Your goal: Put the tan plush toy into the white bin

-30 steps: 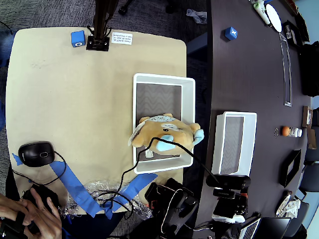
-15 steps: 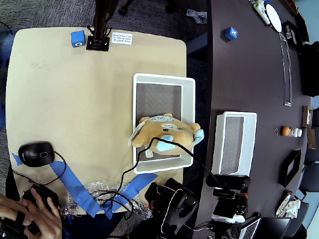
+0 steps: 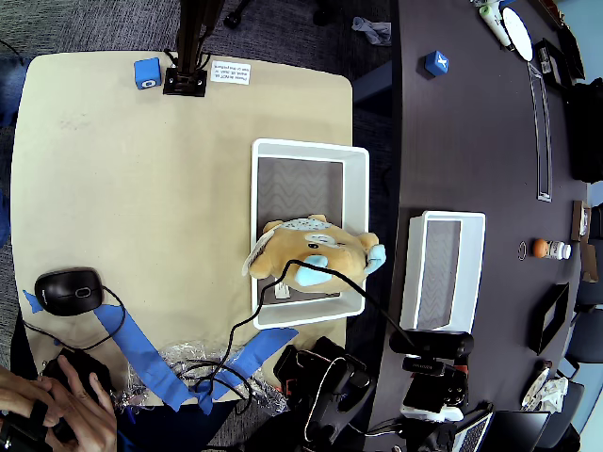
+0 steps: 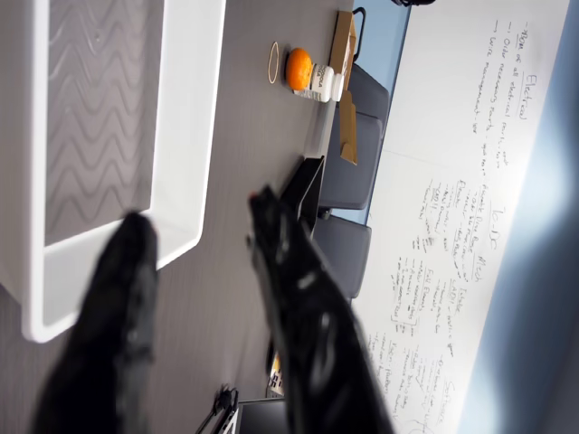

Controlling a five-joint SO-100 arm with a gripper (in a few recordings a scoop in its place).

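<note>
Between the earlier overhead pictures and this one nothing has moved: the tan plush toy point(image 3: 314, 252) lies at the same place, in the same pose. It rests in the white bin point(image 3: 358, 188), in the part nearer the bottom of the overhead view, with its body over the grey zigzag floor. One light blue paw hangs over the right rim, and a pale flap reaches onto the left rim. A black cable point(image 3: 325, 273) crosses over the toy.

In the wrist view the pincer point(image 4: 204, 217) has its two dark fingers apart, with a clear gap and nothing between them. Behind them I see a smaller white bin point(image 4: 185, 136) on a dark grey surface point(image 4: 253, 127), and an orange ball point(image 4: 298, 68) far back beside a wall full of writing. So the pincer looks away from the toy.

I judge that the toy is already released and the task is nearly finished or finished; only the parts resting on the rims leave a small doubt.
</note>
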